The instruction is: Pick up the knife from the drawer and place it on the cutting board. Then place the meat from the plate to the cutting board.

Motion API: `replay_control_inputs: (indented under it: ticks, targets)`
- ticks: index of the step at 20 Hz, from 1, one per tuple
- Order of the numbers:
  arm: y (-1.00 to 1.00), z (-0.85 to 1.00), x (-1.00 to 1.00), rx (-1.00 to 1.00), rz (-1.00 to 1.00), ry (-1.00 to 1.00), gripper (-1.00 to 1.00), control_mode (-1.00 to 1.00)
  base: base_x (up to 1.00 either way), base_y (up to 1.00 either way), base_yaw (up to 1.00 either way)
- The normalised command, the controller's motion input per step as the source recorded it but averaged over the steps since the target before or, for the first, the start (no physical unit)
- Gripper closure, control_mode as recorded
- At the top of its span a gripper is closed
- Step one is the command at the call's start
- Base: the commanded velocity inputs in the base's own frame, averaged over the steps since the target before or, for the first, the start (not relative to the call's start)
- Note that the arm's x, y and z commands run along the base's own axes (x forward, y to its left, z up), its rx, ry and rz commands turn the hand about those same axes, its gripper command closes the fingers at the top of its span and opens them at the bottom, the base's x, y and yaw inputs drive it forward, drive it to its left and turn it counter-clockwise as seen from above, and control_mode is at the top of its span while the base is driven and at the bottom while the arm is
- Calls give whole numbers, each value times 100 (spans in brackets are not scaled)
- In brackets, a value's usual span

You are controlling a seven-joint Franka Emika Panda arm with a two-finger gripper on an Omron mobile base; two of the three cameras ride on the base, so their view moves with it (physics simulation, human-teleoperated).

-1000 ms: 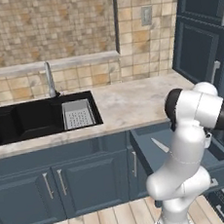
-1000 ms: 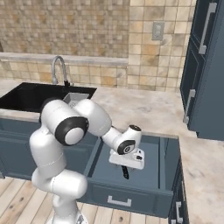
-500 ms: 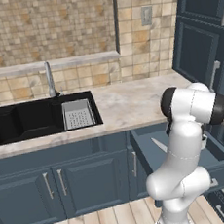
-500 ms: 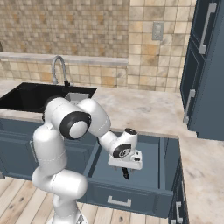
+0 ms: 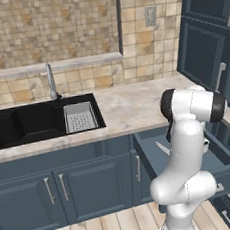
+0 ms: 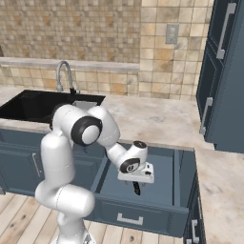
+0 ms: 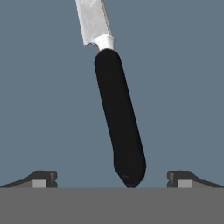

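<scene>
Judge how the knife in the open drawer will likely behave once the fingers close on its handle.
The knife looks rigid, so it should lift as one piece. Its smooth, rounded black handle may slip or twist between the fingers. Gripped near the handle's butt end, where the open gripper hovers, the long blade could tip it blade-down.

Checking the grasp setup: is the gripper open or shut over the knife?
Open. The gripper has its fingertips spread wide, either side of the knife handle.
</scene>
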Motion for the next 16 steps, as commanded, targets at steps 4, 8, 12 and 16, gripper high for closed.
replay_control_inputs:
  ticks: [4,8,12,16]
  targets:
    - [0,-15,30,-1,0,0,-100,-100,0,0,0]
    - [-1,-5,29,0,0,0,-100,-100,0,0,0]
    - [-1,-12,23,0,0,0,-100,-100,0,0,0]
    - [0,-16,21,0,0,0,-100,-100,0,0,0]
